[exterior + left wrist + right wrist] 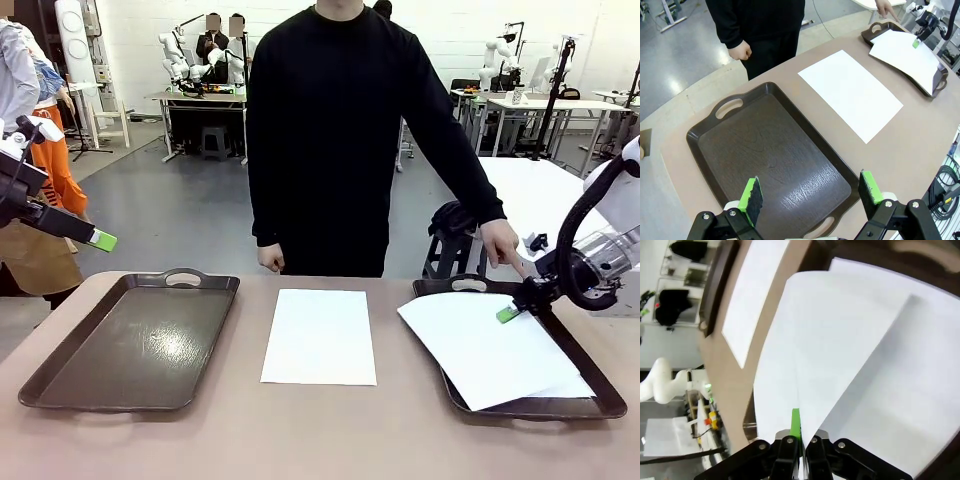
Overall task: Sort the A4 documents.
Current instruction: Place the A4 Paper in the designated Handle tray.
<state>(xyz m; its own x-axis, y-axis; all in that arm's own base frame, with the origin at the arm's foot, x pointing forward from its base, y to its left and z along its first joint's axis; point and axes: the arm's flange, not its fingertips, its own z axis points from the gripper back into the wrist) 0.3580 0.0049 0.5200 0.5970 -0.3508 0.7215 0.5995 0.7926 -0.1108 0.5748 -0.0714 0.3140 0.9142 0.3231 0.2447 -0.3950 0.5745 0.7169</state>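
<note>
One white A4 document [320,335] [850,92] lies flat on the table between two dark brown trays. The right tray [585,352] [940,82] holds more sheets. Its top sheet [480,345] [840,340] lies askew, reaching out over the tray's left rim. My right gripper [508,314] [798,432] is shut on that sheet's far edge. Another sheet [575,385] lies beneath it. The left tray [130,340] [770,150] is bare. My left gripper [100,240] [812,192] hangs open, raised above the left tray's side of the table, nothing between its pads.
A person in black stands at the far side of the table. One hand [505,245] points a finger down near the right tray's far handle, close to my right gripper. The other hand [270,260] hangs by the table edge.
</note>
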